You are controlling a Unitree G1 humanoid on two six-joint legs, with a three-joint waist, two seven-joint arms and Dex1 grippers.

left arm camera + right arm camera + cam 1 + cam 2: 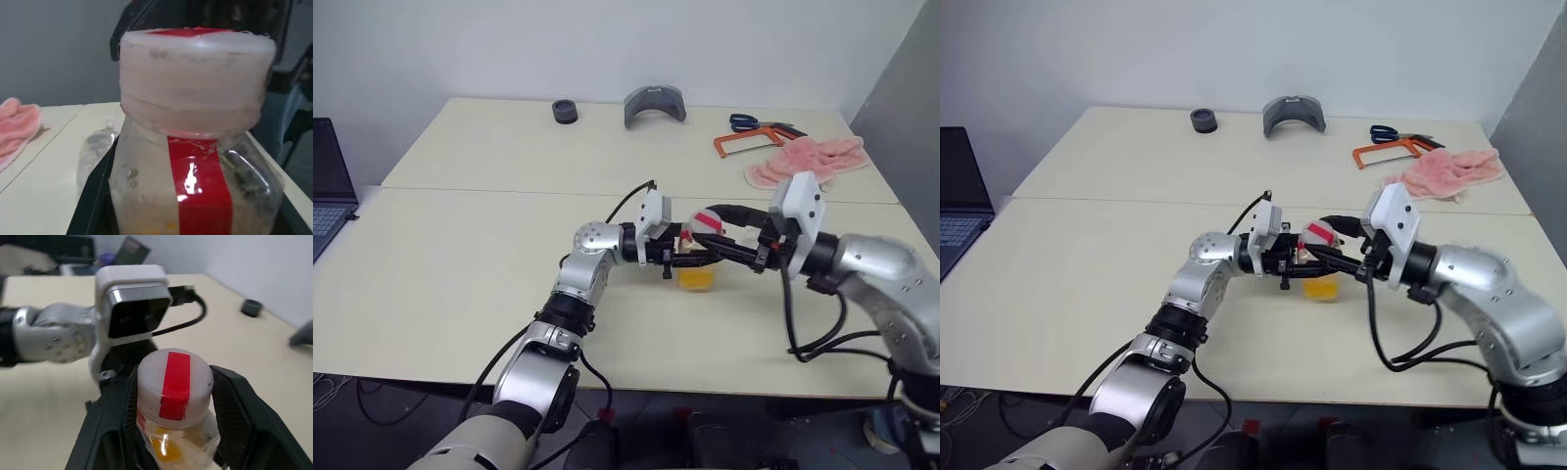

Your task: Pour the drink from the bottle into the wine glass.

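Above the middle of the pale table [460,255] we see the bottle [697,257], held up in the air between the two arms. Its white cap [174,382] has a red strip across the top, and the strip goes on down the clear side. The orange-yellow drink [696,278] sits in the lower part of the bottle.

The left gripper [679,257] reaches in from the left and pinches the body of the bottle with its black fingers. The right gripper [174,396] comes from the right side; its two black fingers [234,406] stand on both sides of the cap and already press it.

In the left wrist view, a clear glass [96,152] stands on the table behind the bottle.

At the far side of the table lie a pink cloth [808,160], an orange hacksaw [751,143], blue scissors [741,121], a grey curved part [654,104] and a small black ring [565,112]. A laptop [328,191] is at the left edge.
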